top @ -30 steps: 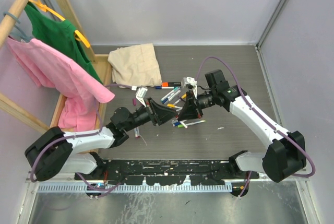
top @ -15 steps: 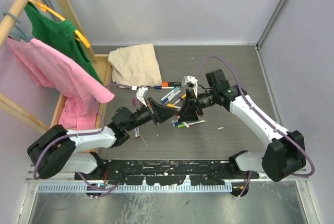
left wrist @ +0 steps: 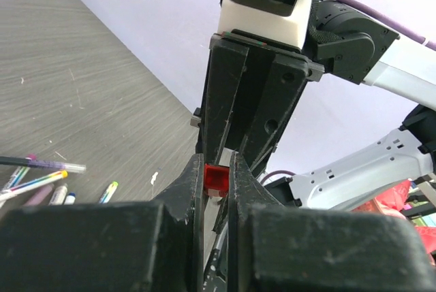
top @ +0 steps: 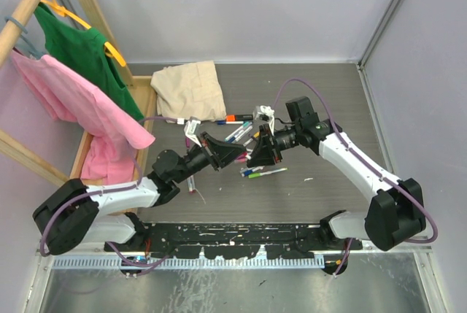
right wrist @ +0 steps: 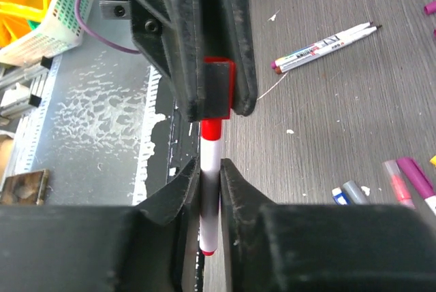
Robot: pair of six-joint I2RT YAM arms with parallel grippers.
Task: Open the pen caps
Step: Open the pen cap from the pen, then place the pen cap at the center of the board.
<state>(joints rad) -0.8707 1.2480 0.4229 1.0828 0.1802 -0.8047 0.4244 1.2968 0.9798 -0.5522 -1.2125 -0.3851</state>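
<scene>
Left hand (left wrist: 216, 171) closed tight on the red cap (left wrist: 216, 179); my right hand (right wrist: 210, 169) clamps the white pen (right wrist: 210, 203) above the tabletop (right wrist: 327, 122).

The left gripper (top: 239, 155) and right gripper (top: 253, 157) meet tip to tip, a red cap (left wrist: 216, 177) and its pen (right wrist: 210, 163) bridging the jaws. This closes the way above the scattered pens (top: 263, 172). A beige cloth (top: 190, 90) and a clothes rack (top: 29, 156) crowd the left. The tabletop (top: 328, 101) lies bare toward the right wall.
</scene>
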